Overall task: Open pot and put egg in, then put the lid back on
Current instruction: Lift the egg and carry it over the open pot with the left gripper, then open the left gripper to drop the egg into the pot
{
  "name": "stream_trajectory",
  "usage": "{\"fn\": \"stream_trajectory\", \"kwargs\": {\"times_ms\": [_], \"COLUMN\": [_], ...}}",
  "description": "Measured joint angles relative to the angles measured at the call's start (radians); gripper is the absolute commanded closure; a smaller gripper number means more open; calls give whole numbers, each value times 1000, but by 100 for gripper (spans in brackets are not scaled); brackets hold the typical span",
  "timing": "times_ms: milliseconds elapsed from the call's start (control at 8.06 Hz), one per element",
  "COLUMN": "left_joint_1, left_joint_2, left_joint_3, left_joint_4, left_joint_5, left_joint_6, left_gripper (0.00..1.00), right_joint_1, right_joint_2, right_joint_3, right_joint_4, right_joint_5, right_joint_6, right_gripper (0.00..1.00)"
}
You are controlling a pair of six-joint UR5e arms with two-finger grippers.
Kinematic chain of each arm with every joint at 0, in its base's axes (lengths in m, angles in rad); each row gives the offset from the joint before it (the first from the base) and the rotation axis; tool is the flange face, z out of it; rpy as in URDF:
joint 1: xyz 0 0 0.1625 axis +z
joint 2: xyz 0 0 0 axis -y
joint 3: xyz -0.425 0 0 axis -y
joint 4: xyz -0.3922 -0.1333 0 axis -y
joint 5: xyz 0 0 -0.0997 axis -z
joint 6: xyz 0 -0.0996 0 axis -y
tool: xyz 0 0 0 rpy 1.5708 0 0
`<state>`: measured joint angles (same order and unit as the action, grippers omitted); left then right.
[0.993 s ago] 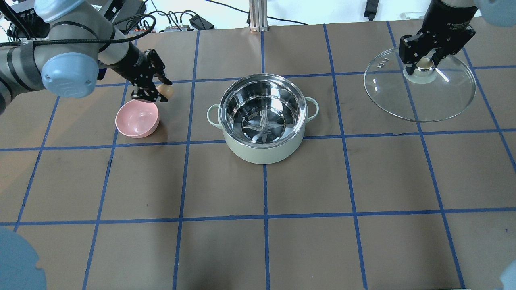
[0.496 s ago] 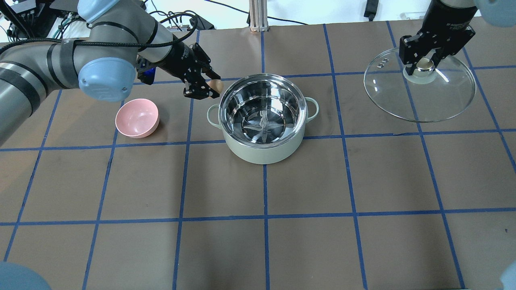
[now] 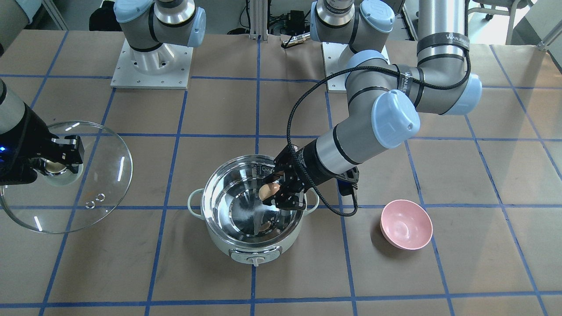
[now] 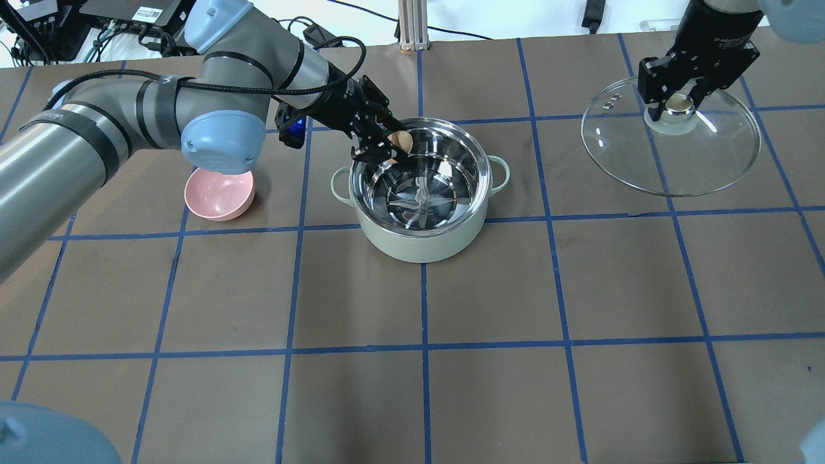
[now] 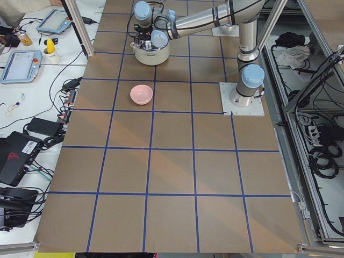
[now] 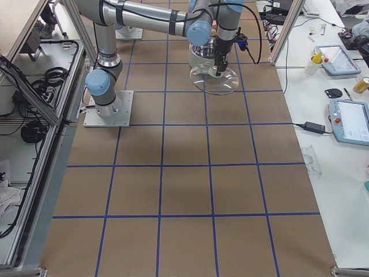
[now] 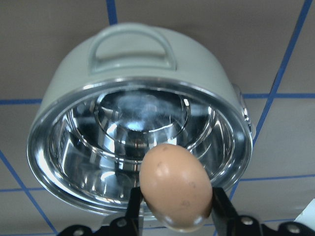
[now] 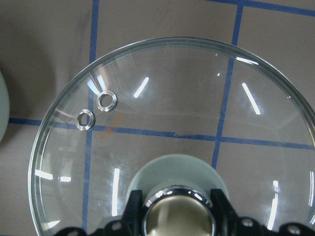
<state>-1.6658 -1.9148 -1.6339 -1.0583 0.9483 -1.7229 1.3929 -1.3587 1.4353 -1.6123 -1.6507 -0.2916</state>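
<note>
The pale mint pot (image 4: 419, 248) stands open at the table's middle, its steel inside empty; it also shows in the front view (image 3: 246, 252) and the left wrist view (image 7: 211, 64). My left gripper (image 4: 394, 143) is shut on the tan egg (image 4: 403, 140) and holds it just over the pot's left rim, above the inside (image 3: 268, 190) (image 7: 174, 187). My right gripper (image 4: 673, 103) is shut on the knob of the glass lid (image 4: 683, 161), far right of the pot. The lid hangs slightly tilted (image 3: 101, 175) (image 8: 172, 123).
A small empty pink bowl (image 4: 219, 190) sits on the table left of the pot, under my left arm's elbow; it also shows in the front view (image 3: 406, 224). Blue tape lines grid the brown table. Cables and gear lie beyond the far edge.
My left gripper has carried the egg rightward from above the pink bowl to over the pot's left rim. The right gripper and lid have not moved.
</note>
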Motion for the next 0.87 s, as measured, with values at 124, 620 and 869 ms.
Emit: {"fn": "stream_trajectory", "kwargs": {"times_ms": [124, 620, 869], "left_joint_1": [-14, -27, -28], "left_joint_2": [-19, -93, -101], "left_joint_3": [0, 2, 3], "left_joint_4": [4, 3, 1], "left_joint_5": [-2, 7, 40], "left_joint_6": [-4, -4, 3], "left_gripper": [67, 5, 3], "right_joint_1": [0, 1, 5], "right_joint_2": [0, -1, -3], "right_joint_3": [2, 3, 3], "right_joint_4": [-1, -4, -11], "right_joint_5": [0, -1, -1], "right_joint_6": [0, 2, 3], "right_gripper": [98, 98, 96]}}
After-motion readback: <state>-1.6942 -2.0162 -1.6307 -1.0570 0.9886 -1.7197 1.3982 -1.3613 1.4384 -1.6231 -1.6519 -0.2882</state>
